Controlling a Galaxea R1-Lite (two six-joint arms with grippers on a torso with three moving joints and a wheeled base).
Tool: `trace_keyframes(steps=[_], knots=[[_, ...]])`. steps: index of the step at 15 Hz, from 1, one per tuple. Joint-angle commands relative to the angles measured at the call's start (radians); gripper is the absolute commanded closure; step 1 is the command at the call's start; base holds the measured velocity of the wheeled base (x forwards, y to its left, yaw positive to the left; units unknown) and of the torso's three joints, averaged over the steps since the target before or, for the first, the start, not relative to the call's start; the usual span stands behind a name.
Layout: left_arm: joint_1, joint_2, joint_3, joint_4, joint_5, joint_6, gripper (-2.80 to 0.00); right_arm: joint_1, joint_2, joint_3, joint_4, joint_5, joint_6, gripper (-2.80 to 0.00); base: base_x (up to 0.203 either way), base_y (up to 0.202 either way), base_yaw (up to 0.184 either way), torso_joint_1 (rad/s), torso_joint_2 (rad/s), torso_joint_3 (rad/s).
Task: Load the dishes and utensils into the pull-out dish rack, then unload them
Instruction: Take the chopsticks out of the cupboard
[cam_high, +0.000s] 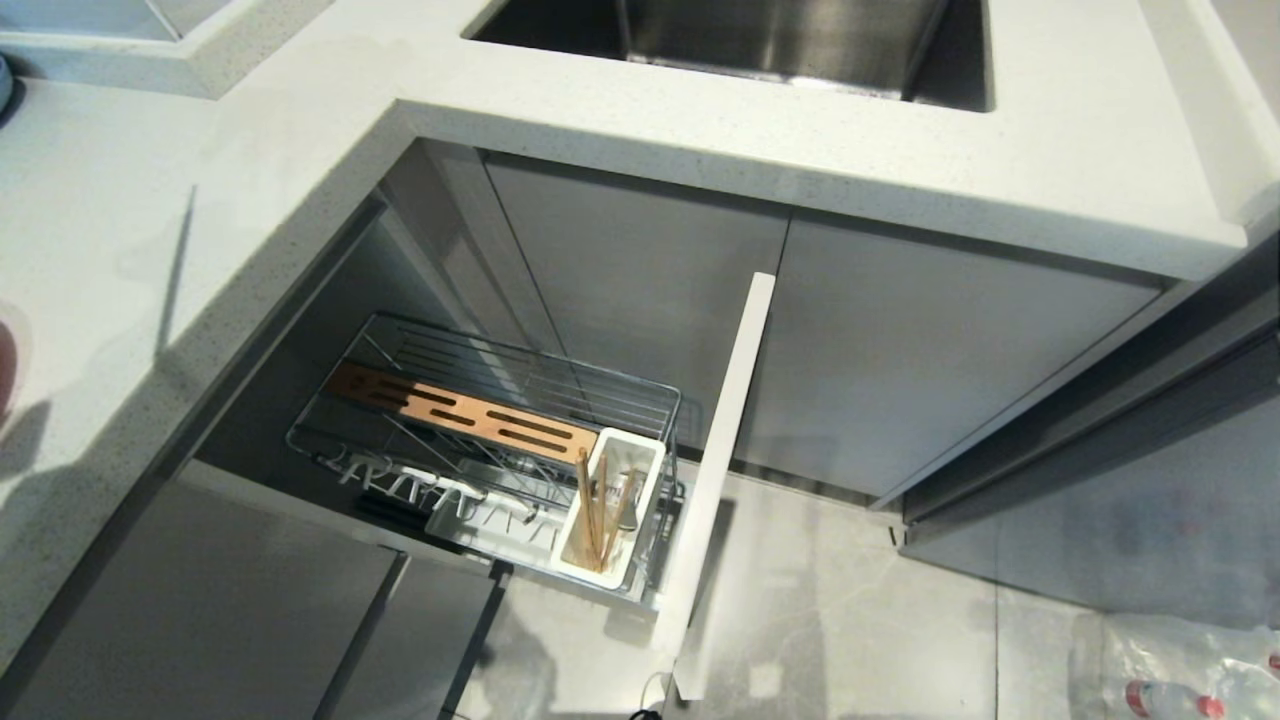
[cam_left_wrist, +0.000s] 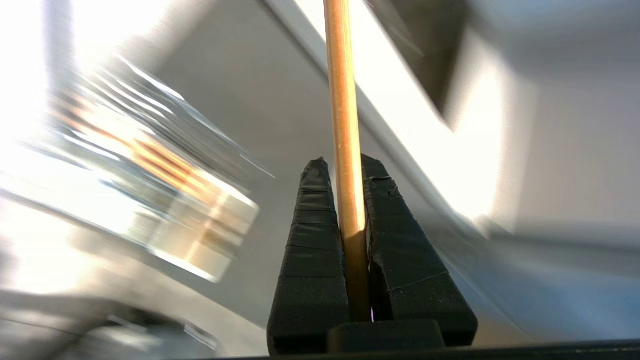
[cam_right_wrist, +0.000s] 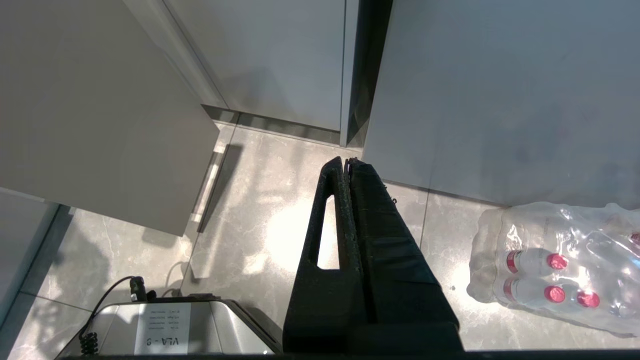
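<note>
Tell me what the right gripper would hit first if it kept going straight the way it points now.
Probably the grey floor: the right gripper, shut and empty, points down at bare tiles just ahead of the cabinet doors. Depth is unclear, so the cabinet base could come first. The pack of water bottles lies off to one side.

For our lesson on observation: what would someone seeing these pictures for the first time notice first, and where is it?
The pull-out dish rack stands drawn out of the cabinet under the white countertop, with chopsticks upright in its white cutlery box beside the wooden strip. In the left wrist view, the left gripper is shut on a wooden chopstick. The right gripper hangs shut over the floor, near shrink-wrapped bottles.
</note>
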Motion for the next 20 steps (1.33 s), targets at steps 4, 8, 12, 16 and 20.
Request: trace_keyframes(steps=[4,8,12,16,20], knots=[[0.315,0.031,-0.010,0.123,0.168,0.089,0.00,0.000,0.001,0.002,0.000,0.000,0.000,0.00,0.000,0.000,0.000,0.000,0.00,0.000],[0.581,0.049,0.069,0.206,0.199,0.116,0.00,0.001,0.001,0.002,0.000,0.000,0.000,0.00,0.000,0.000,0.000,0.000,0.00,0.000],[0.724,0.045,0.220,0.082,0.196,0.107,0.00,0.000,0.001,0.002,0.001,0.000,0.000,0.00,0.000,0.000,0.000,0.000,0.00,0.000],[0.737,0.055,0.275,0.073,0.111,0.057,0.00,0.000,0.001,0.002,0.001,0.000,0.000,0.00,0.000,0.000,0.000,0.000,0.00,0.000],[0.772,0.088,0.299,0.073,0.043,0.028,0.00,0.001,0.001,0.002,0.001,0.000,0.000,0.00,0.000,0.000,0.000,0.000,0.00,0.000]])
